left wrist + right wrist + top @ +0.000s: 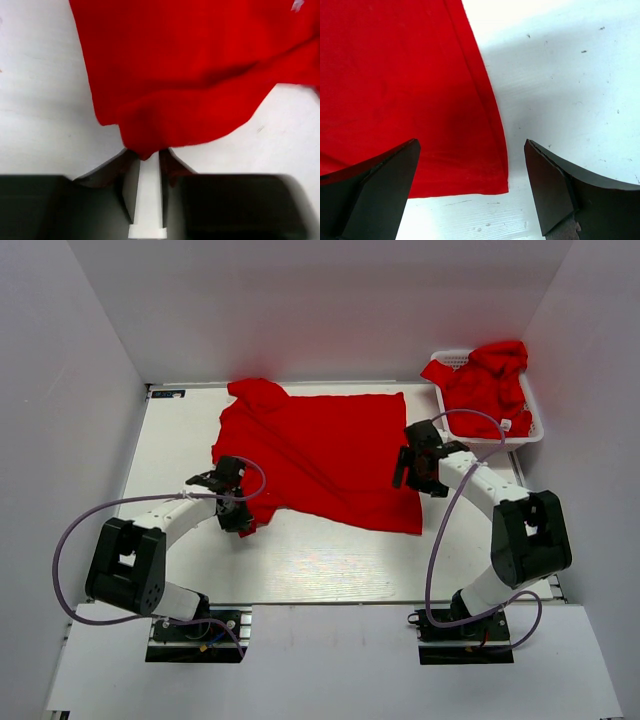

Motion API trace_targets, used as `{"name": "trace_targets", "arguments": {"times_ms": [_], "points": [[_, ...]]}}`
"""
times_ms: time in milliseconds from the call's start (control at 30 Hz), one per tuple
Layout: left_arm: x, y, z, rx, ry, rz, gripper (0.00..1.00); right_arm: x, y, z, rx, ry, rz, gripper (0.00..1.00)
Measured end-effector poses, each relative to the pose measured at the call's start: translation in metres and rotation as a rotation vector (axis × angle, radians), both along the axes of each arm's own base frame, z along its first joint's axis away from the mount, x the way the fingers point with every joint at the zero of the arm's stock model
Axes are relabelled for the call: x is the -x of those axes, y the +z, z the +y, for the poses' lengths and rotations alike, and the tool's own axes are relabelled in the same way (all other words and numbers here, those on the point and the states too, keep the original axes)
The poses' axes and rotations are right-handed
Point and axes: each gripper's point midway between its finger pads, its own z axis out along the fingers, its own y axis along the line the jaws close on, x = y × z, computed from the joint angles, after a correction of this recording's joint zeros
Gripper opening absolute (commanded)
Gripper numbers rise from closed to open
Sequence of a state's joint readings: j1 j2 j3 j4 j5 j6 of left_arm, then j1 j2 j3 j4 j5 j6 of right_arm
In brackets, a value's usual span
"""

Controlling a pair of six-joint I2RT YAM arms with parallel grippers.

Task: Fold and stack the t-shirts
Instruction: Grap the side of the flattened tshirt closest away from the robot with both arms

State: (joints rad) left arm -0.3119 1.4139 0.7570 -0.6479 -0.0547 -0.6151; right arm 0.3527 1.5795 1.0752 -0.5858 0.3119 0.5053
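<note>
A red t-shirt [320, 455] lies spread on the white table, its back left part rumpled. My left gripper [240, 518] is at the shirt's near left edge. In the left wrist view the fingers [129, 175] stand close together, and a fold of the red cloth [190, 75] sits pinched at their tips [146, 152]. My right gripper [415, 468] is wide open over the shirt's right edge. In the right wrist view it [471, 145] straddles the shirt's corner [490, 175] with nothing in it. More red shirts [490, 380] are heaped in the basket.
A white lattice basket [530, 430] stands at the back right, close to the right arm. White walls enclose the table on the left, back and right. Bare table [330, 560] lies in front of the shirt.
</note>
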Motion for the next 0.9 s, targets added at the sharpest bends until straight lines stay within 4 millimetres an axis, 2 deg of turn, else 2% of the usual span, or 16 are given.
{"name": "trace_targets", "arguments": {"times_ms": [67, 233, 400, 533, 700, 900], "points": [[-0.007, 0.002, 0.000, -0.008, 0.005, -0.016, 0.00, 0.002, -0.001, -0.002, -0.001, -0.008, 0.005, 0.90], [-0.010, 0.002, 0.002, -0.024, -0.008, -0.021, 0.00, 0.006, 0.002, -0.004, 0.000, -0.007, 0.003, 0.90], [-0.001, 0.005, 0.007, -0.046, -0.045, 0.003, 0.00, 0.019, 0.007, -0.008, 0.004, 0.037, 0.001, 0.90], [0.002, 0.019, 0.005, -0.041, -0.116, -0.003, 0.00, 0.037, 0.009, -0.011, -0.012, 0.060, -0.006, 0.90], [-0.008, 0.038, -0.007, -0.009, -0.248, -0.043, 0.00, 0.059, 0.005, -0.013, -0.045, 0.081, -0.013, 0.90], [-0.016, 0.051, -0.015, -0.008, -0.390, -0.071, 0.00, 0.068, -0.008, -0.012, -0.063, 0.065, 0.011, 0.90]]}}
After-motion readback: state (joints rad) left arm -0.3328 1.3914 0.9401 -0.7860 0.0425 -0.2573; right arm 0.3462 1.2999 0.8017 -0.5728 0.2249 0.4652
